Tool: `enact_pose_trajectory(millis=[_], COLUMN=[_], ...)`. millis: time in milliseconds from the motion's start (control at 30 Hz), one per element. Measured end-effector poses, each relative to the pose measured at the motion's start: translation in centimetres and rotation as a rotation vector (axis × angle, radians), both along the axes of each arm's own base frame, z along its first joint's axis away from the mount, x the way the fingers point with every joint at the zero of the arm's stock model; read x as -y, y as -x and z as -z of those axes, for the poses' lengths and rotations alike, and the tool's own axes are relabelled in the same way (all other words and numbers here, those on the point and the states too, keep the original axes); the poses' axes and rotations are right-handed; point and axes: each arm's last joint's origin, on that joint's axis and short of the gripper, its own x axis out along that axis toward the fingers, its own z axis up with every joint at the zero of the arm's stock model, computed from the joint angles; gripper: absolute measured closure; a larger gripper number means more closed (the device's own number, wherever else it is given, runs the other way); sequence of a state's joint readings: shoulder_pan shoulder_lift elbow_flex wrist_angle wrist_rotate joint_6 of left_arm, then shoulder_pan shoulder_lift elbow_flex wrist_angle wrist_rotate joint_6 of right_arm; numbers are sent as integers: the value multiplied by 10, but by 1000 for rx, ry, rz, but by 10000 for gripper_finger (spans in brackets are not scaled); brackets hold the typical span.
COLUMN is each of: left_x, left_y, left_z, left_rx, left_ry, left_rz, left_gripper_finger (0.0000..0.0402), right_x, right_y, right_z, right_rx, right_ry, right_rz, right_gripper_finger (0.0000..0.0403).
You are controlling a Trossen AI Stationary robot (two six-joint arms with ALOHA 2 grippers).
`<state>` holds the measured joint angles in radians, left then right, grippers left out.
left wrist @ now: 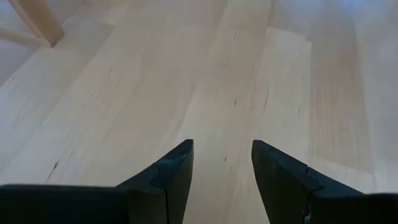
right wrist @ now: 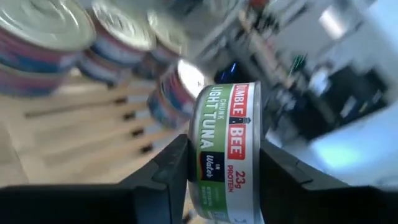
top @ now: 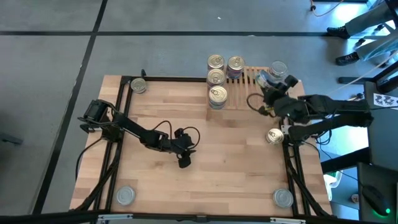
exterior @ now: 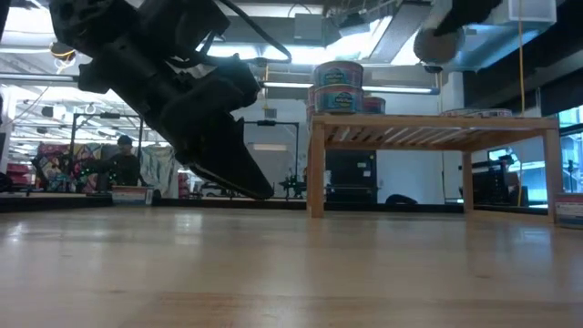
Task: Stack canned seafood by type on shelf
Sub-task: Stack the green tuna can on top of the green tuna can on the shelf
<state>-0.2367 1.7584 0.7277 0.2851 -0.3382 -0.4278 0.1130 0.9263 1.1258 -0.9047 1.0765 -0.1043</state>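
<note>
Right gripper (right wrist: pixel 224 168) jaws grasping Bumble Bee "Chunk Light Tuna" can (right wrist: pixel 227 149), left gripper (left wrist: pixel 222 163) jaws released

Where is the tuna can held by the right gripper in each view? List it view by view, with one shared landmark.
High view: tuna can in the right gripper, over the shelf's right part.
Low view: I cannot tell; only a dark blurred shape shows above the shelf.
Left wrist view: not in it.
Right wrist view: tuna can on edge between the fingers.
Shared landmark: the stacked cans on the shelf.
</note>
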Motion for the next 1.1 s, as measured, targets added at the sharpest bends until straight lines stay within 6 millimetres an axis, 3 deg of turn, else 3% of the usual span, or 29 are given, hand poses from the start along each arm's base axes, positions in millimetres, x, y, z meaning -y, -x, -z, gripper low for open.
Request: enact_pose_trajectory(millis=[233, 400, 633, 1100], left_x=[0, 0, 0, 0], left_y=[1, 1, 1, 1], left_z=[1, 1, 1, 1], left_rx=[-21, -21, -20, -19], left_ry=[-7, -17, -18, -18], left_rz=[2, 8, 7, 8], left_gripper_finger=[240, 240, 240, 240], right_x=[22, 31, 39, 62], right_y=[24, 35, 29, 14], right_z=[9, 17, 20, 50], right_rx=[-71, -141, -142, -282], right_ry=[-296, -351, -315, -302], right_rz=[194, 353, 429, 559], right_gripper_finger=[260, 260, 260, 260])
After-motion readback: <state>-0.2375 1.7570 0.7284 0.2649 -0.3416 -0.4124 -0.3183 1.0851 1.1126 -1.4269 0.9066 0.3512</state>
